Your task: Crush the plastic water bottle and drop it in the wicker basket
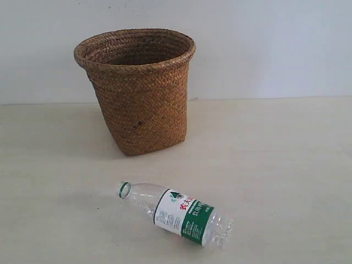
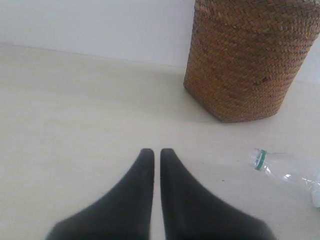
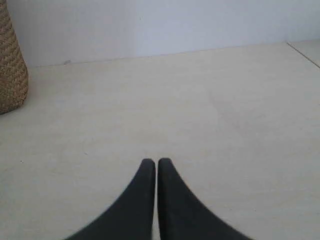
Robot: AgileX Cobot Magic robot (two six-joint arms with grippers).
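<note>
The task stands at its very start. The plastic water bottle [image 1: 176,213] lies on its side on the counter [image 1: 286,165], in front of the wicker basket [image 1: 143,104] and clear of it, with its open green-ringed neck the end nearer the basket. Its ribbed body looks round and uncrushed, and nothing touches it.

The left fingers [image 2: 142,175] are clenched tip to tip on nothing, above bare counter, with the basket ahead of them and the bottle's neck off to the side. The right fingers [image 3: 144,175] are likewise pressed together and empty. Only an edge of the basket shows in that wrist view, and the bottle does not. Neither arm shows in the exterior view.

The step in hand is, I judge, the approach to the bottle. The next move calls for the fingers to part and close in on the bottle, probably one pair towards the neck and the other towards the base, so it can be squeezed flat before being lifted over the basket's rolled rim.
</note>
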